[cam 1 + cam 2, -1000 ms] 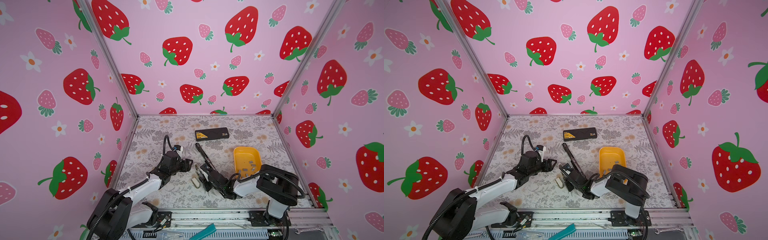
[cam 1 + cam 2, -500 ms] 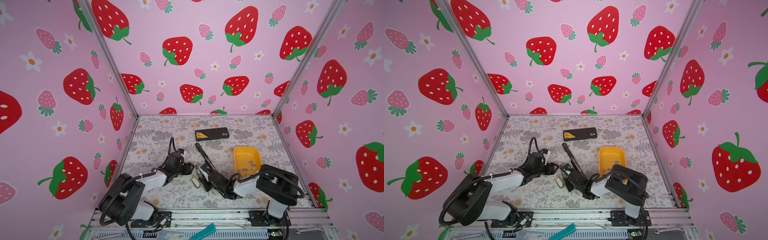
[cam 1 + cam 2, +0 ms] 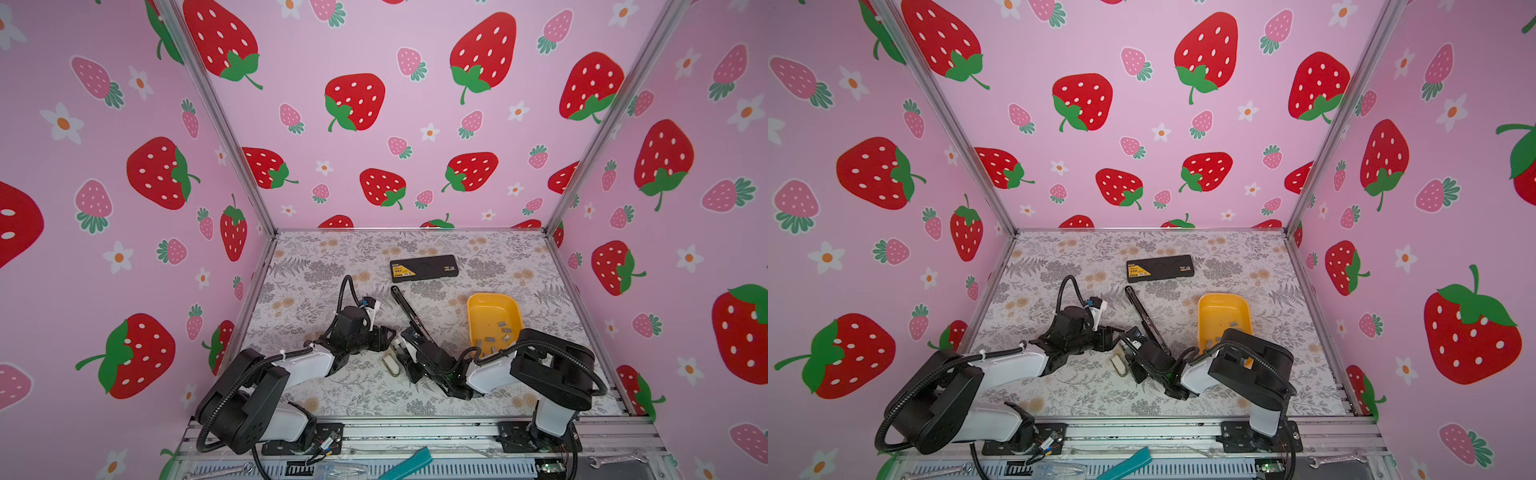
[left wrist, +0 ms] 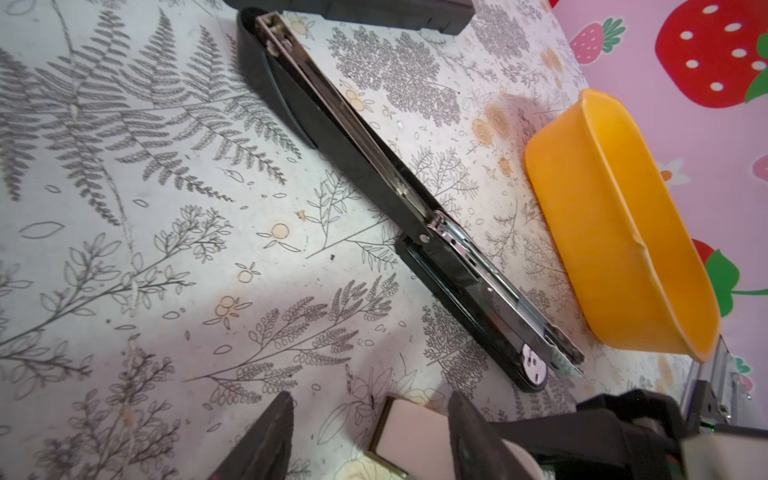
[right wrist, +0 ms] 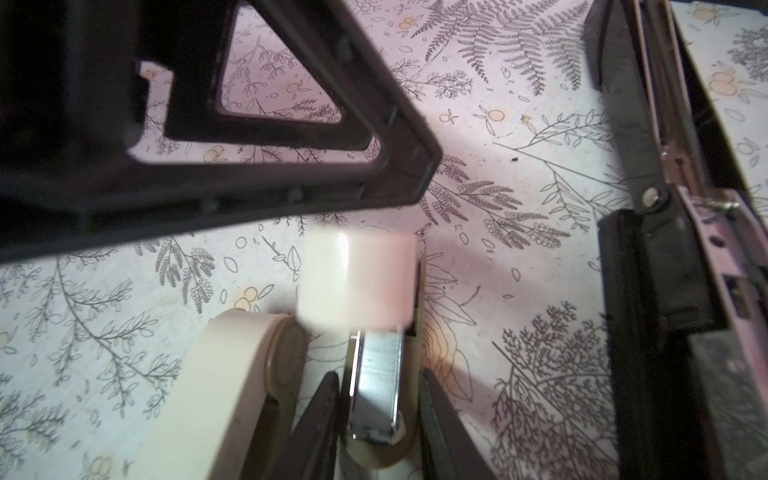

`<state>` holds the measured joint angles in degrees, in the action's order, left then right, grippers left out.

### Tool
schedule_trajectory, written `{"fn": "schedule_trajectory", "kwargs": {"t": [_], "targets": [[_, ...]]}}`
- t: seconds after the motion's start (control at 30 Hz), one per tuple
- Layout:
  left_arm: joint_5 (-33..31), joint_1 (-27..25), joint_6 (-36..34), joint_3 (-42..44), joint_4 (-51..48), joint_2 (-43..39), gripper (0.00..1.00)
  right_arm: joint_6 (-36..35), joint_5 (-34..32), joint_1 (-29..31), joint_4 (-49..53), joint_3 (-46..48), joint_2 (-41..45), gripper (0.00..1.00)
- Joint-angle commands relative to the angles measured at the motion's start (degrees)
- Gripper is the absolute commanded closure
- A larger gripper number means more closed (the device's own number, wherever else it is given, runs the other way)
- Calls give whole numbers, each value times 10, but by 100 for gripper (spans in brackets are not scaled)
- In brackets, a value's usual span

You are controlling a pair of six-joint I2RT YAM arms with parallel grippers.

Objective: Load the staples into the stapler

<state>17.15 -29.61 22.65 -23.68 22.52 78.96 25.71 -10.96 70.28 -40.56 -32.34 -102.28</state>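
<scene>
The black stapler (image 3: pixel 409 313) (image 4: pixel 374 158) lies swung open on the floral mat, its metal channel facing up. Grey staples (image 3: pixel 498 332) lie loose in the yellow tray (image 3: pixel 494 307). In front of the black stapler sits a small cream stapler (image 3: pixel 390 365) (image 3: pixel 1119 365), also open, with a silver staple strip (image 5: pixel 376 386) in its channel. My right gripper (image 5: pixel 376 419) (image 3: pixel 401 363) is shut on the base of this cream stapler. My left gripper (image 4: pixel 370 440) (image 3: pixel 390 334) is open and straddles the cream stapler's far end; a gap shows beside one finger.
A black box with a yellow label (image 3: pixel 424 268) lies behind the black stapler. The yellow tray (image 4: pixel 623 232) stands to the right of it, close to the right arm. Pink strawberry walls enclose the mat on three sides.
My left arm has reached right and toward the small cream stapler, and its jaws have narrowed a little. The right gripper and both staplers have stayed where they were.
</scene>
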Motion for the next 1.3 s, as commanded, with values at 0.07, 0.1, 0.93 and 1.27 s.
{"fn": "schedule_trajectory", "kwargs": {"t": [0.07,0.1,0.93,1.27], "targets": [[-16,-30,-28,19,15,-16,39,7,4,5,31,20,15,59],[-23,-33,-27,24,16,-18,39,6,3,5,33,22,24,58],[-33,-39,-27,45,30,-16,42,-7,-15,8,78,-12,122,75],[-29,-41,-33,44,24,-17,42,5,-30,7,86,-27,68,76]]}}
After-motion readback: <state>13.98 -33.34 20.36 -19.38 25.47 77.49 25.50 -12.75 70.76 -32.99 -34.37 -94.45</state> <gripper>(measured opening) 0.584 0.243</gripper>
